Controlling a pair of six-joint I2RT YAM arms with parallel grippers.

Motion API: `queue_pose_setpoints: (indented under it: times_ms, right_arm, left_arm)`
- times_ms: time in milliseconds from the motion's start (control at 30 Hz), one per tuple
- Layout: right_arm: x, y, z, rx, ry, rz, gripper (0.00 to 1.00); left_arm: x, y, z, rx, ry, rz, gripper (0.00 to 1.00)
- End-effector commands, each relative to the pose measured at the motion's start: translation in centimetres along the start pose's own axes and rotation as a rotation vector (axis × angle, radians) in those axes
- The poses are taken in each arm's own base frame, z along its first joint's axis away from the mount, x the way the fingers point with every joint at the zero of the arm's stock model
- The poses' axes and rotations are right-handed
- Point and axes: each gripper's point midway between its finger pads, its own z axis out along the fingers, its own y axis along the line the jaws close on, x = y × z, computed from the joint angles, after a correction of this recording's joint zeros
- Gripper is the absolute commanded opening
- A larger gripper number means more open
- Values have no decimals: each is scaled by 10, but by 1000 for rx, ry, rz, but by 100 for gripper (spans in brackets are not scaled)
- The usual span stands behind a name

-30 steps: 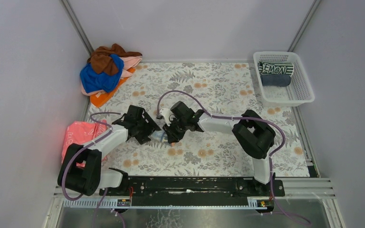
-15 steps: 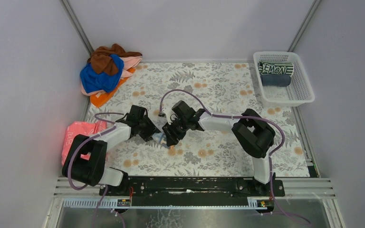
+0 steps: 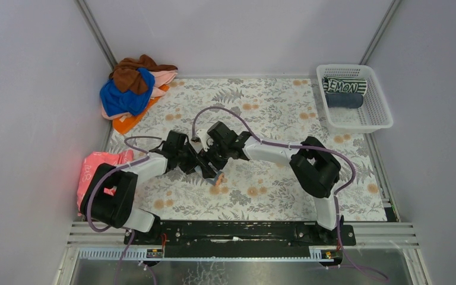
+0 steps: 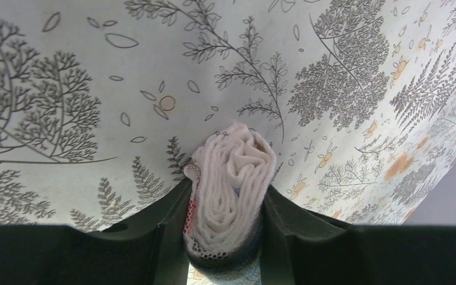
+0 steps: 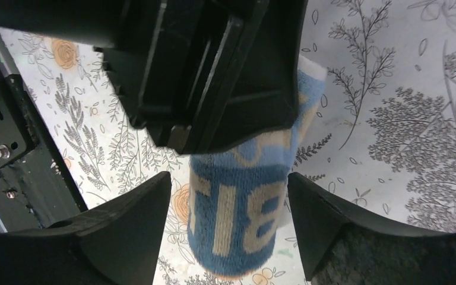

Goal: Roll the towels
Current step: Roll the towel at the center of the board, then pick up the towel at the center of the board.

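Left arm [image 3: 139, 169]: bent toward the middle
Right arm [image 3: 273, 153]: bent toward the middle, meeting it
Left gripper [image 4: 228, 208]: squeezing the rolled towel [image 4: 233, 169]
Right gripper [image 5: 228, 214]: fingers wide apart

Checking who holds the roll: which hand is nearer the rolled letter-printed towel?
Left. The left hand is clamped on one end of the rolled towel. The right hand straddles it, with its fingers open on either side.

Towel pile [image 3: 127, 95] left, basket [image 3: 359, 123] right
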Motion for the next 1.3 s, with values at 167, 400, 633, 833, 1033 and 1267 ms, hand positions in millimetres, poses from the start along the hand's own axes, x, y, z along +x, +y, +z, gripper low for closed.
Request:
queue_pose_setpoints:
  times_ms: [167, 400, 633, 833, 1033, 1267]
  right_arm:
    - [18, -10, 29, 35, 79, 122, 78]
    - [42, -10, 39, 19, 156, 171, 61]
    - [51, -7, 34, 21, 169, 196, 33]
    - [45, -20, 3, 104, 105, 234, 18]
    - [31, -39, -55, 201, 34, 263, 14]
    - [22, -83, -131, 340, -36, 360, 12]
  left_arm:
    - [20, 33, 17, -104, 51, 64, 36]
    - [24, 28, 23, -62, 58, 77, 36]
    - [25, 11, 27, 28, 69, 72, 37]
    - [17, -20, 15, 131, 49, 53, 50]
    - [-33, -58, -25, 155, -100, 74, 71]
    - [-97, -67, -91, 94, -308, 101, 82]
